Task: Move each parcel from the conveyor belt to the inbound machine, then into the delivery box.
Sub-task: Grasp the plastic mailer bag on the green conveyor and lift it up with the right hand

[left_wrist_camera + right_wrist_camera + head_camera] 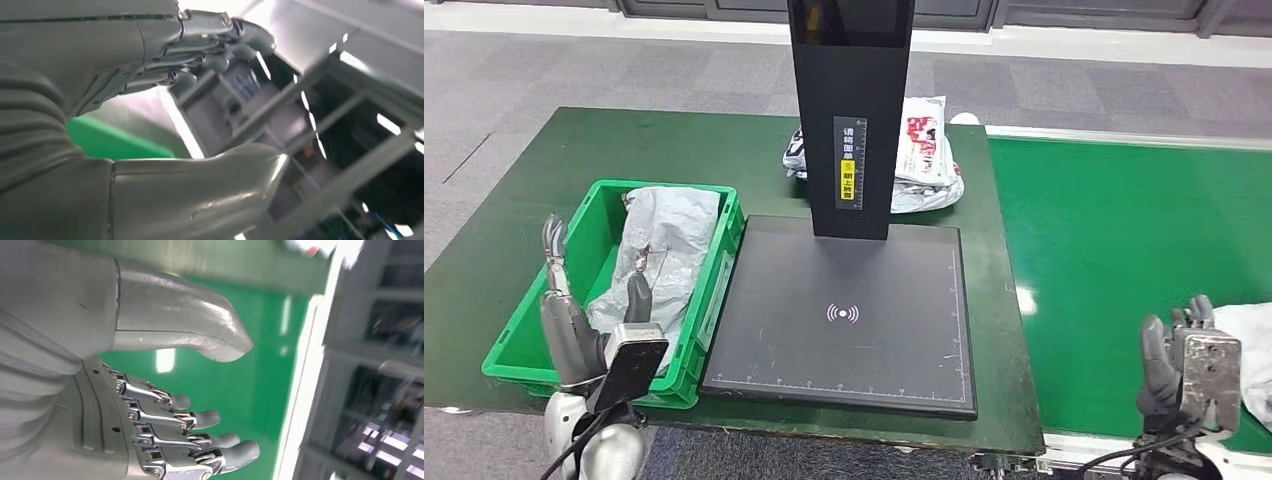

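Note:
A grey parcel [664,250] lies inside the green delivery box [664,186] on the left of the table. My left hand [574,320] hovers over the box's near left corner, fingers apart and holding nothing; the left wrist view shows the left hand [100,75] with thumb and fingers apart. The black inbound machine [874,260] has a bare plate. White parcels [929,150] lie piled behind its column. My right hand [1179,365] is raised over the green conveyor belt [1124,230], holding nothing, just beside a white parcel [1254,350] at the right edge. In the right wrist view the right hand [100,390] is spread above the belt [250,390].
The machine's tall black column [849,110] rises at the back of the plate. The dark green table [524,200] carries the box and the machine. Grey floor lies beyond the table.

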`<action>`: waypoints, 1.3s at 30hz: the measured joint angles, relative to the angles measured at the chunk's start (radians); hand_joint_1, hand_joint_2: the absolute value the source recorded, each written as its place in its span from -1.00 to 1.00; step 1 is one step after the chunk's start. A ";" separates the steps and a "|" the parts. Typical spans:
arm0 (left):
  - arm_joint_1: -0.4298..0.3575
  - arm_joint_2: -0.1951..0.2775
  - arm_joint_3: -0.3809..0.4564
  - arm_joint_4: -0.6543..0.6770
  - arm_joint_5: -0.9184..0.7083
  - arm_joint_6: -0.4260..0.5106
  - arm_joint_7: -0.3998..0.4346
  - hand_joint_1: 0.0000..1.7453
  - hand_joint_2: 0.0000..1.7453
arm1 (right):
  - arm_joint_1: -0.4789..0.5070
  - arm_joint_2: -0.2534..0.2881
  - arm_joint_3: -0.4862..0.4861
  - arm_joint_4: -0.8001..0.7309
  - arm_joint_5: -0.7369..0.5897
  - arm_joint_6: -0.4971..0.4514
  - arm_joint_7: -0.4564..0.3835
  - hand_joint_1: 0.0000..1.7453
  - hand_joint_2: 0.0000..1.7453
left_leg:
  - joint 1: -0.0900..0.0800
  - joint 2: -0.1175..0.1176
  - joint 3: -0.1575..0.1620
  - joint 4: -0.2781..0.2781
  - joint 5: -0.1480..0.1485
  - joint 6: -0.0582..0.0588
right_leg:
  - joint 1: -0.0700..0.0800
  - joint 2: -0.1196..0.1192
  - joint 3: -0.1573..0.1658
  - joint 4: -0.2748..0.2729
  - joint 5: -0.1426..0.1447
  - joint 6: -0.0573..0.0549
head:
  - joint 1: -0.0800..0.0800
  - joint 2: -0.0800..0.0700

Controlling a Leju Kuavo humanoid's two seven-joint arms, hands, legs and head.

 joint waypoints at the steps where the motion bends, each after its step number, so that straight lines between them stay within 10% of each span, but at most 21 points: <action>1: -0.001 -0.002 -0.012 0.009 0.012 -0.025 0.003 -1.00 1.00 | -0.019 -0.014 -0.026 0.026 0.019 -0.005 0.010 -1.00 1.00 | 0.000 0.000 0.000 0.000 0.000 0.000 | 0.000 0.000 0.000 0.000 0.000 0.000 | 0.000 0.000; 12: -0.051 -0.012 -0.136 0.159 0.122 -0.217 0.024 -1.00 1.00 | -0.186 -0.271 -0.305 0.422 0.299 -0.150 0.110 -1.00 1.00 | -0.003 -0.001 -0.001 0.001 -0.001 0.002 | -0.003 0.000 0.000 0.000 0.001 0.002 | 0.000 0.000; 22: -0.098 -0.004 -0.201 0.283 0.193 -0.266 0.028 -1.00 1.00 | -0.332 -0.508 -0.359 0.856 0.570 -0.189 0.141 -1.00 1.00 | -0.003 0.000 -0.001 0.001 -0.001 0.003 | -0.003 0.000 0.000 0.000 0.001 0.003 | 0.000 0.000; 39: -0.114 0.021 -0.246 0.391 0.238 -0.218 0.004 -1.00 1.00 | -0.449 -0.598 -0.333 1.248 0.672 -0.110 0.231 -1.00 1.00 | -0.003 -0.002 -0.003 0.001 0.000 0.003 | -0.003 -0.002 -0.001 0.000 0.001 0.003 | 0.000 0.000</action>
